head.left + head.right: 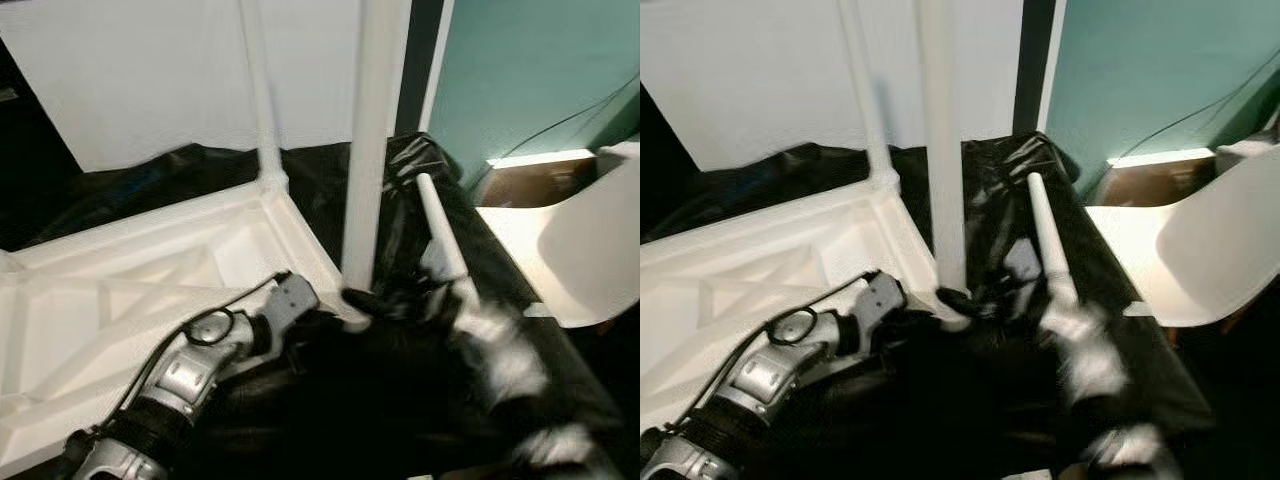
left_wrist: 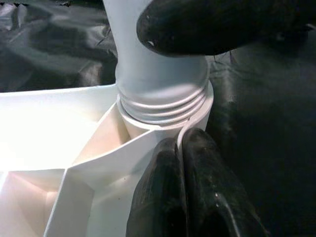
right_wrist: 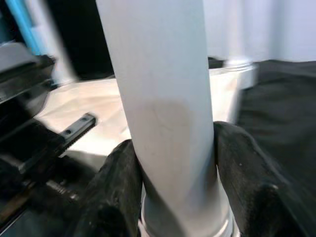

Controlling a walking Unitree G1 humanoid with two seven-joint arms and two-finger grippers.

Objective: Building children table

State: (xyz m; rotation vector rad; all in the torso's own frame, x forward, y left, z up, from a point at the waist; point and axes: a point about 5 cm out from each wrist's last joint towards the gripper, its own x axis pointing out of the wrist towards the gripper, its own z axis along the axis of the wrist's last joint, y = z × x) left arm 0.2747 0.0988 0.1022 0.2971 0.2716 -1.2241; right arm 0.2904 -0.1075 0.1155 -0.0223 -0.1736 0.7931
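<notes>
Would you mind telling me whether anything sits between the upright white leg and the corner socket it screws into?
Nothing visible does. The white leg already sits in the corner socket of the upturned tabletop, threads partly exposed, with the right gripper clamped around it and the left gripper at the socket.

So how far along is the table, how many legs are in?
One leg already stands in the far corner of the upturned tabletop. In hand: a second leg upright in the near corner socket, with threads still showing above the socket, so not fully screwed in; the right gripper is clamped on it, and the left gripper is at its base. A third leg lies loose on the black sheet.
</notes>
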